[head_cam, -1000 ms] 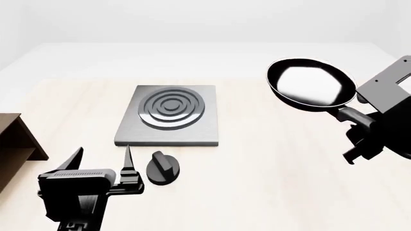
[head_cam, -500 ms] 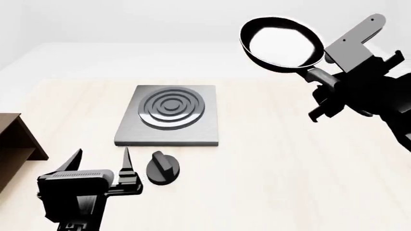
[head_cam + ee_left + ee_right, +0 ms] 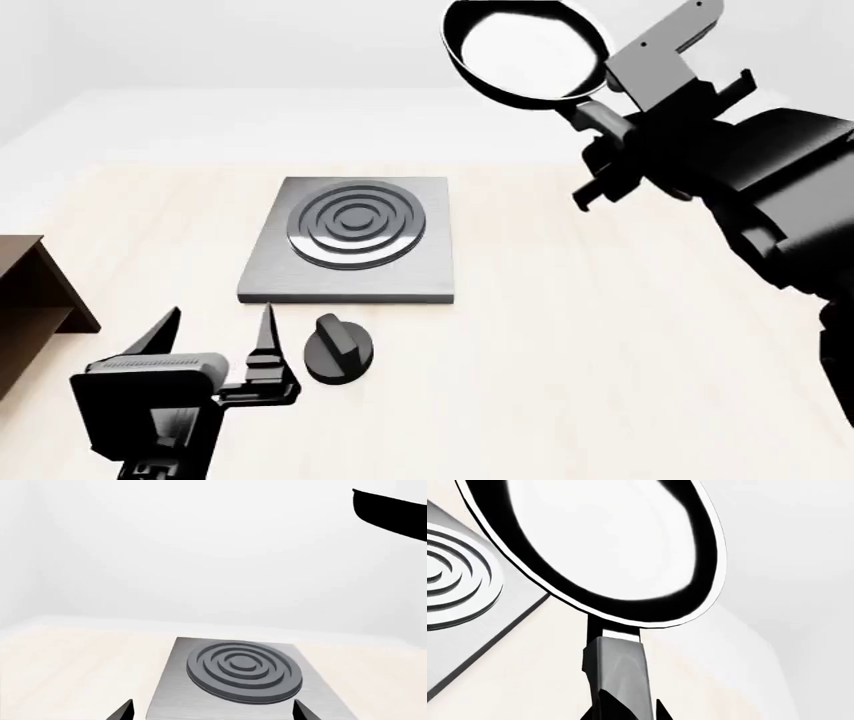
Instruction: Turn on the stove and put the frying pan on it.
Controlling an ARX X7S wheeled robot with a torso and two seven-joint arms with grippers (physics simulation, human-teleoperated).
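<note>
Round black glossy frying pan (image 3: 527, 50) gripped by handle in right gripper (image 3: 601, 125), high above grey square stove plate (image 3: 350, 252); left gripper (image 3: 214, 335) spread wide near round black knob (image 3: 338, 349).

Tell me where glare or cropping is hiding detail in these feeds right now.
Head view: the frying pan inside reflects almost pure white, so its surface is unreadable; the stove and knob are crisp. Right wrist view: the same washout, with the pan rim cropped. Left wrist view: only a black sliver of pan at the edge; the left gripper shows just fingertips.
</note>
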